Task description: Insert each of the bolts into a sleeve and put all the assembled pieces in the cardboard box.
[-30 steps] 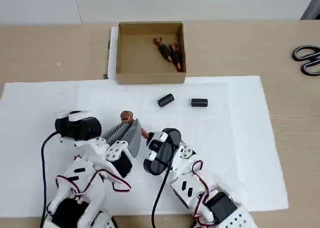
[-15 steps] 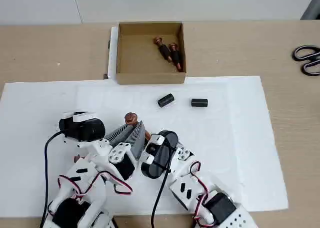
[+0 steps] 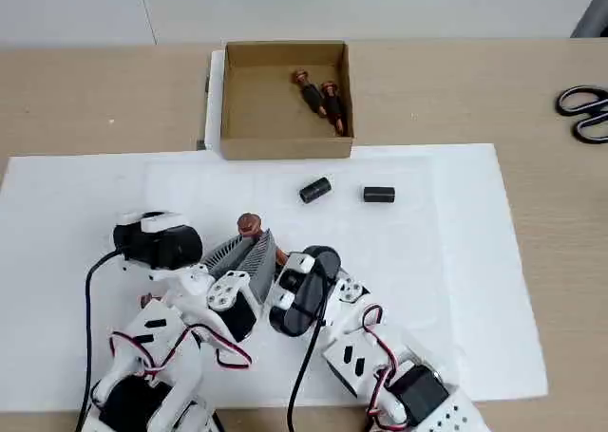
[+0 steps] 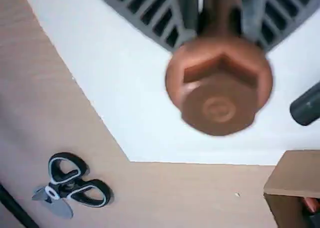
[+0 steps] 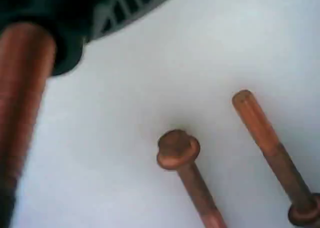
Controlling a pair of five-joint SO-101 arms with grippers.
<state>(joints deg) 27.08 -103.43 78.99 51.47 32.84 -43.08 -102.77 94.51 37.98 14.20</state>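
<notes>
Left gripper [image 3: 249, 239] clamped on a copper bolt [image 4: 219, 90] by the shank, head poking out past the tips. Right gripper [image 3: 282, 259] just beside it, grip state can't tell. Two loose bolts [image 5: 186, 174] on the paper [image 3: 475, 290] near it. Two sleeves [image 3: 315, 190] farther ahead, cardboard box [image 3: 285, 148] beyond them, two assembled pieces [image 3: 319, 96] inside. Risk: the crowded arms knock together and the bolt twists in the grip; round sleeves likely roll if nudged.

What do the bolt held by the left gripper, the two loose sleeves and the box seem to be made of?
The bolt is copper-brown with a dull sheen and no bright glints, so it may be coated metal or plastic; I cannot tell which. The sleeves are matte black, probably plastic or rubber. The cardboard box is plain brown cardboard with matte walls.
</notes>
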